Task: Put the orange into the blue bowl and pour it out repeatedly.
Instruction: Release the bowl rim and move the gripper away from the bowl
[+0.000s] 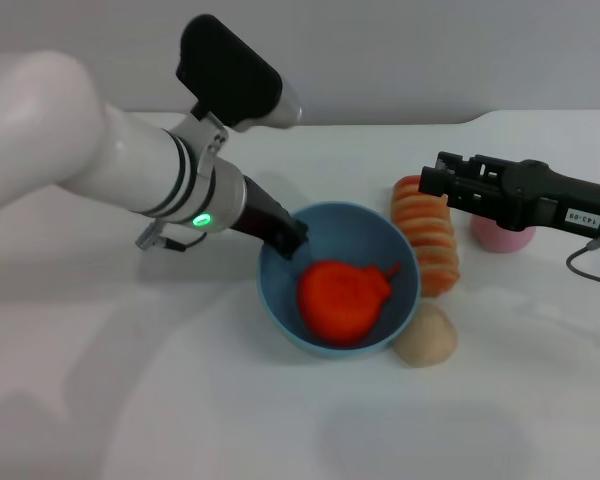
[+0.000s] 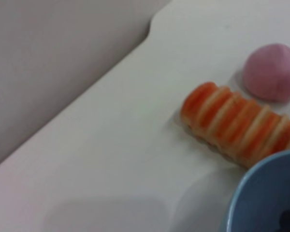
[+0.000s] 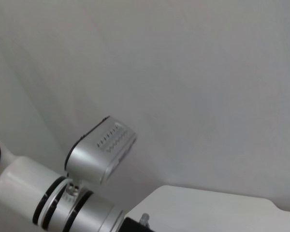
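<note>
White table [image 1: 180, 400]: spread across the whole head view, all items borne on it.

Left arm [image 1: 100, 165]: entered from 10 o'clock, reaching toward the centre. Left gripper [image 1: 285, 235]: dark fingers set at the bowl's rim at 10 o'clock; whether the rim is grasped cannot be told, though the fingertips show inside the bowl.

Right arm [image 1: 540, 195]: entered from 3 o'clock. Right gripper [image 1: 430, 182]: held above the striped roll's far end, touching nothing; whether released or clenched cannot be told.

Blue bowl [image 1: 400, 260]: light blue, round, placed at the centre of the table, opening tipped slightly toward the camera. Its rim is also seen in the left wrist view [image 2: 261, 193].

Orange [image 1: 342, 300]: red-orange, lumpy, lying inside the blue bowl, stem tip pointing to 2 o'clock.

Striped roll [image 1: 430, 235]: orange and cream, just beside the bowl at 2 o'clock.

Pink ball [image 1: 500, 238]: beyond the roll, partly hidden under the right arm.

Tan ball [image 1: 428, 338]: touching the bowl at 5 o'clock.
</note>
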Action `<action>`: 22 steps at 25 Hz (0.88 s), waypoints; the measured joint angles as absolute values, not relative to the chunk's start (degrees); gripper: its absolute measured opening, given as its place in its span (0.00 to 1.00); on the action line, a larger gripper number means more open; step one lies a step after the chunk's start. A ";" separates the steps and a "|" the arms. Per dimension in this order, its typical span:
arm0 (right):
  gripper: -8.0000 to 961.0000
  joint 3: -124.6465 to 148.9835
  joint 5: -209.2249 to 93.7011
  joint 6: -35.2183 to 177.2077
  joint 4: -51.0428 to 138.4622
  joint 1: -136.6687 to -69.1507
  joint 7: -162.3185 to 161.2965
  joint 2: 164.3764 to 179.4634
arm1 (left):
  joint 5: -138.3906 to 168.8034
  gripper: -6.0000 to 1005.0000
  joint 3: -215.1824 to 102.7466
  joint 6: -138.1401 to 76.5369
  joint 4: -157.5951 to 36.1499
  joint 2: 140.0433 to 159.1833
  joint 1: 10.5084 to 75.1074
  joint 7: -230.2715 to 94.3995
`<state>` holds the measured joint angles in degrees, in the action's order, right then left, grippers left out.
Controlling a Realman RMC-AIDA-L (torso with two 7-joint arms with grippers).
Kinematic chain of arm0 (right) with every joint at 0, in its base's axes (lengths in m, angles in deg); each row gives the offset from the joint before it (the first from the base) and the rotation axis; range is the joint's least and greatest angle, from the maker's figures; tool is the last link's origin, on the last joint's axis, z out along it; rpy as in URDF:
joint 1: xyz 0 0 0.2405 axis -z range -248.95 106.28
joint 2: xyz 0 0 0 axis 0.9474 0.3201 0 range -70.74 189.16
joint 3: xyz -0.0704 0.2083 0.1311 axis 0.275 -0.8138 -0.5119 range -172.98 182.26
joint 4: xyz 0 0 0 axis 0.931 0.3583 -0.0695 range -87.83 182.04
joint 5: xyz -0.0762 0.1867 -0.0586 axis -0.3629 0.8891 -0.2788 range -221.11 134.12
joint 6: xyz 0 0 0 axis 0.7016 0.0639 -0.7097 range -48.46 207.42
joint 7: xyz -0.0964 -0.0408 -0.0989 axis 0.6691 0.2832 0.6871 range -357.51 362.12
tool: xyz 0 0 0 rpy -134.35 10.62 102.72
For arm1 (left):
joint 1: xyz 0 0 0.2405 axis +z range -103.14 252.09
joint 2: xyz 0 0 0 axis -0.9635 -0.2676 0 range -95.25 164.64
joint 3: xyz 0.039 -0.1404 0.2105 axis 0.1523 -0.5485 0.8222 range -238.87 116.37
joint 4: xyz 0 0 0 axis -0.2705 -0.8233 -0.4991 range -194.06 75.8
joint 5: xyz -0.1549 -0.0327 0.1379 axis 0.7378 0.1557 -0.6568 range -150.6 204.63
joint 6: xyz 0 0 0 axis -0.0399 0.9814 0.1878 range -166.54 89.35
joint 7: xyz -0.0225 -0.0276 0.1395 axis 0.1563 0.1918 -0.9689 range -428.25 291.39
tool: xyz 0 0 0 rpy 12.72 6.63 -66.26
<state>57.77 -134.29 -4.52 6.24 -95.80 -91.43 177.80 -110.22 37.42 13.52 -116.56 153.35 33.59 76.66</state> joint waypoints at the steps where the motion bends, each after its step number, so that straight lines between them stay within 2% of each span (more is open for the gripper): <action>1: 0.53 57.74 -134.22 -4.52 6.40 -95.80 -91.26 177.78 | -110.31 0.01 38.11 13.31 -116.52 153.35 33.66 76.66; 8: 0.57 57.61 -134.12 -4.08 7.37 -95.67 -89.84 177.77 | -110.66 0.01 39.10 12.37 -117.24 153.28 34.15 79.45; 14: 0.60 56.29 -134.10 -3.84 8.04 -95.41 -88.50 177.78 | -110.93 0.18 39.11 11.90 -122.09 153.02 36.46 79.57; 17: 0.62 54.46 -134.08 -3.77 8.19 -95.03 -87.13 177.78 | -111.94 0.30 38.72 10.80 -126.74 152.92 38.66 79.57; 19: 0.63 52.93 -134.02 -3.59 8.33 -94.78 -85.50 177.78 | -112.75 0.38 38.57 8.70 -130.88 152.91 41.05 79.53; 22: 0.64 50.67 -134.01 -3.01 8.44 -94.29 -82.38 177.73 | -113.12 0.45 38.69 3.14 -135.89 152.91 45.21 79.19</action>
